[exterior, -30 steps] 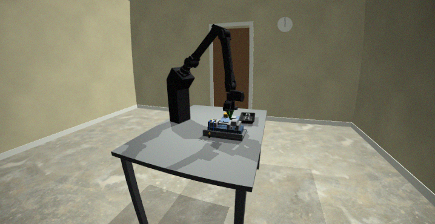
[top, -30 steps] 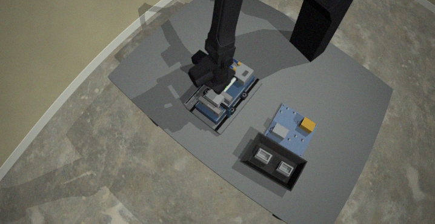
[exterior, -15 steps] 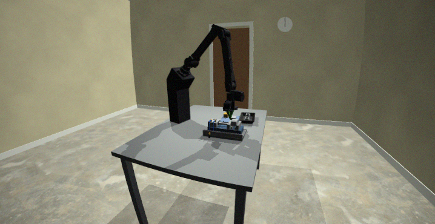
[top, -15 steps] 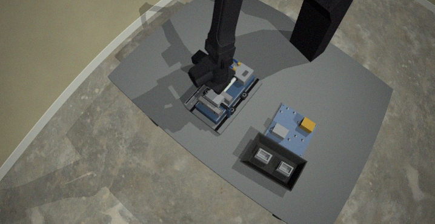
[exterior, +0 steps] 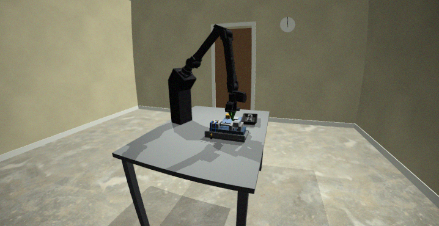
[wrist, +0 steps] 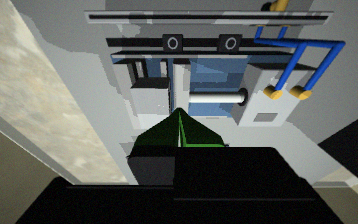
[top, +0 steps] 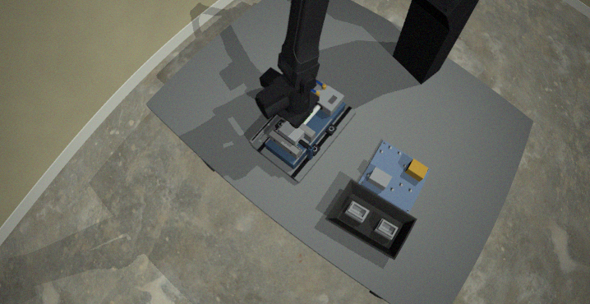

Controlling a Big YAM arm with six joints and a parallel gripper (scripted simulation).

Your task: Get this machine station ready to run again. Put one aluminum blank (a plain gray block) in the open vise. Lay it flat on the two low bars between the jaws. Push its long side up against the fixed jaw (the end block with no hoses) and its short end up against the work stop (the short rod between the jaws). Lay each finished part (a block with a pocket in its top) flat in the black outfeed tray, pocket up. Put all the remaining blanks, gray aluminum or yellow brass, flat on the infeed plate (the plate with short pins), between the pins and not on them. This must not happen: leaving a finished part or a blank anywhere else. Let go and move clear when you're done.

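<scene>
Grey rectangular worktop [top: 454,145]: carries all items listed below, plus the tall black arm pedestal [top: 433,25] at its far side.

Blue-bodied machine vise on a dark base plate [top: 325,136]: stands near the worktop's middle. One end block carries blue hoses with yellow fittings [wrist: 300,60]; a white horizontal rod [wrist: 215,98] runs from it toward the jaw gap.

Plain grey aluminium blank [top: 297,133]: sits in the vise between the jaws, directly under the arm's wrist. In the wrist view it appears as a pale block [wrist: 150,100] just left of the green fingers; whether it touches the fixed jaw or the work stop cannot be told.

Black end effector with green fingers: poised over the vise, fingers pressed together to a point, gripping nothing.

Light-blue infeed plate with short pins [top: 406,195]: bears one grey aluminium blank [top: 379,177] and one yellow brass blank [top: 417,169], well apart, both flat.

Black open-topped outfeed tray [top: 406,222]: just beside the infeed plate; holds two grey finished parts [top: 357,211] [top: 386,228], side by side, pockets up.
</scene>
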